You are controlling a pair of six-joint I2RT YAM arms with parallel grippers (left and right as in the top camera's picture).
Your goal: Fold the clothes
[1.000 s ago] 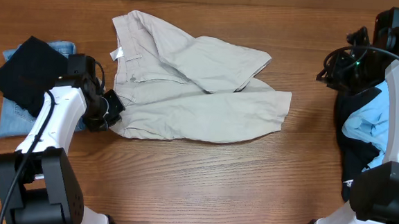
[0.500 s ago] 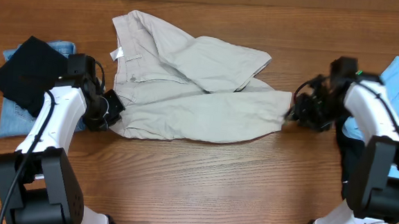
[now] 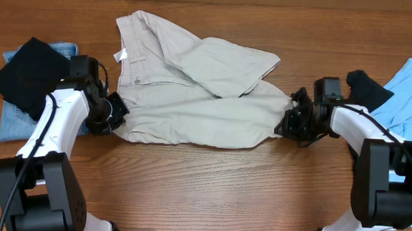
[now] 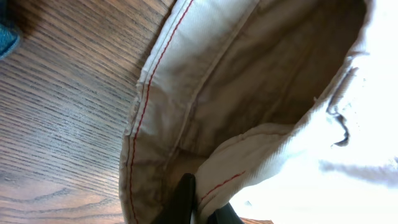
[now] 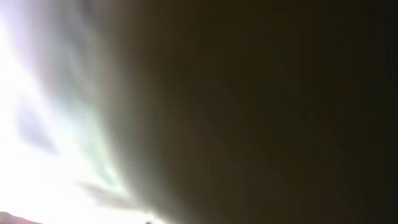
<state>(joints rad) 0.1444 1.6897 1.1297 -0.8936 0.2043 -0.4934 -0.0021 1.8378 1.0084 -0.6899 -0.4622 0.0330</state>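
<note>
Beige trousers lie spread on the wooden table, waistband to the left, legs to the right, upper leg partly folded over. My left gripper is shut on the waistband's lower left corner; in the left wrist view its fingers pinch the red-stitched edge of the waistband. My right gripper is at the hem of the lower trouser leg, touching it. The right wrist view is filled with blurred cloth, and the fingers do not show.
A black garment lies on folded blue jeans at the far left. A light blue garment and a dark one lie at the far right. Bare wood runs along the front of the table.
My right arm swung from the far right pile to the trouser leg's hem; the hem edge has shifted slightly left. The light blue garment now lies uncovered. The left arm has not moved.
</note>
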